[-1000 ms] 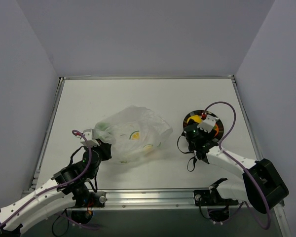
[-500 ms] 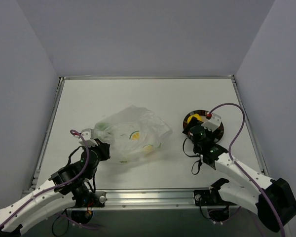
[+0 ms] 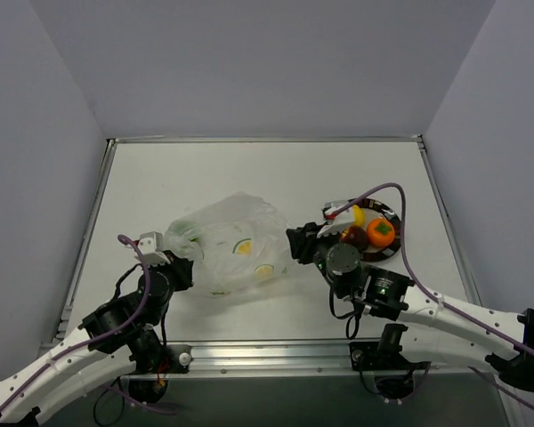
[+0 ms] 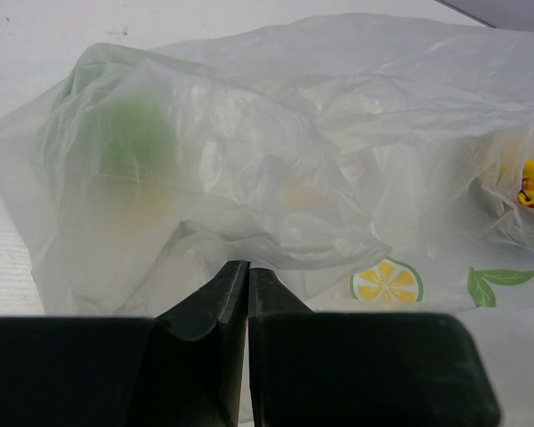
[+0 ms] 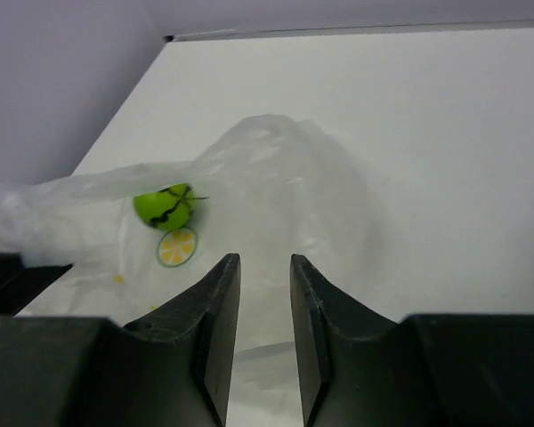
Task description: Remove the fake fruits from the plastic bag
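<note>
Item: the plastic bag (image 3: pixel 236 242), crumpled, lying left of centre on the bench (image 3: pixel 249 169), with its long axis running left to right between the two arms. Contents: a green fruit (image 5: pixel 171 206) is seen through the film at the bag's left end; a red and yellow fruit also shows at the bag. Left jaws: closed together, with a fold of the bag's left edge pinched at the tips. Right jaws: narrowly parted, nothing seen held, set just beside the bag's right edge. They are pointed along its length toward the green fruit, which lies at the far end from them and nearer the left arm. Mouth of the bag: facing the right jaws. Adjacent: a dark plate (image 3: pixel 384 252), just right of the right jaws, bearing an orange fruit (image 3: pixel 380 233), a yellow fruit (image 3: pixel 358 216) and a dark red fruit (image 3: pixel 354 237). Obstruction, as judged: none seen between the right jaws and the green fruit.
</note>
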{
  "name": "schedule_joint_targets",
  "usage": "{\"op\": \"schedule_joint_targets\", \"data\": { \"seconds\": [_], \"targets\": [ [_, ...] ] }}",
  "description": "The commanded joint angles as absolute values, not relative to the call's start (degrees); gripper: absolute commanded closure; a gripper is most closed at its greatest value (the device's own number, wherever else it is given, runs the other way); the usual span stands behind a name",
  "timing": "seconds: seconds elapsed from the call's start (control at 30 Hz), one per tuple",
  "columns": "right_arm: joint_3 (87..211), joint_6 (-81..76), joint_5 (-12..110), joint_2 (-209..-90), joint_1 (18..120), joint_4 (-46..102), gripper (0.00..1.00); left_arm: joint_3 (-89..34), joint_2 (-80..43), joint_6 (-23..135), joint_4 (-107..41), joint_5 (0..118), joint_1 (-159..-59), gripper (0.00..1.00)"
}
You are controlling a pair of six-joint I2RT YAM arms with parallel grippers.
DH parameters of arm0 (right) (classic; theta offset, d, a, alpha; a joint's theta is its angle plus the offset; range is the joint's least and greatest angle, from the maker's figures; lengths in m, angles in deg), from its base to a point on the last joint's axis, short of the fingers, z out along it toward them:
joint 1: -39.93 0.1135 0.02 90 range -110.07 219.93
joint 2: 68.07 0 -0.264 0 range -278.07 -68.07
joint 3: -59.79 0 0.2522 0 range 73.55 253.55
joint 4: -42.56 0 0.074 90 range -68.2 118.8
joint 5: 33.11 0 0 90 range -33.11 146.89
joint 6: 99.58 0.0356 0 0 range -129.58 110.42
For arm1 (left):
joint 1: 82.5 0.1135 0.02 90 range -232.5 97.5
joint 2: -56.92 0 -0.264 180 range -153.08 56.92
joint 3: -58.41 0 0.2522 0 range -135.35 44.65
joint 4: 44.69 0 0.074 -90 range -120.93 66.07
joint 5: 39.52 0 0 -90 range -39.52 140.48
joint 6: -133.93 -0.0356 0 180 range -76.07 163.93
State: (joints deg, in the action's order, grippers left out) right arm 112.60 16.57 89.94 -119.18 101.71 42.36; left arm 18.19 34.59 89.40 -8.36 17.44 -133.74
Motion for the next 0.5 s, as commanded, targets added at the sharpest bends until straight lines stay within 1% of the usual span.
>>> {"op": "schedule_joint_targets", "data": {
  "seconds": [0.0,0.03,0.1,0.13,0.17,0.2,0.27,0.37,0.43,0.47],
  "targets": [
    [117.4,9.1,87.8,-123.8,108.6,49.4,0.75,14.6,34.9,90.0,-5.8,16.0,-133.4,0.98],
    [118.4,7.9,87.1,-124.9,111.8,50.2,0.77,14.7,35.0,90.1,-5.6,15.9,-133.3,0.98],
    [120.0,5.6,87.3,-128.1,114.5,52.0,0.77,14.8,35.0,90.2,-5.2,15.7,-133.3,0.98],
    [121.8,4.9,85.4,-129.1,116.0,52.3,0.81,14.7,35.1,90.3,-5.2,15.8,-133.4,0.98],
    [122.4,4.4,83.5,-130.3,116.4,53.4,0.81,14.7,35.1,90.4,-5.2,15.8,-133.4,0.98],
    [122.8,4.7,81.8,-133.0,116.4,54.4,0.82,14.6,35.2,90.4,-5.3,15.9,-133.3,0.98],
    [122.9,5.3,77.4,-136.2,116.3,58.2,0.87,14.4,35.3,90.5,-5.4,16.0,-133.3,0.98],
    [123.3,5.7,75.4,-145.1,115.7,62.5,0.90,13.5,35.6,90.3,-4.7,16.1,-133.4,0.98],
    [123.4,6.6,73.3,-148.3,113.9,66.1,0.92,13.1,35.9,90.2,-4.0,16.1,-133.3,0.98],
    [123.6,7.2,70.7,-151.1,111.5,67.2,0.94,12.9,36.1,90.2,-3.8,16.1,-133.3,0.98]
  ]
}}
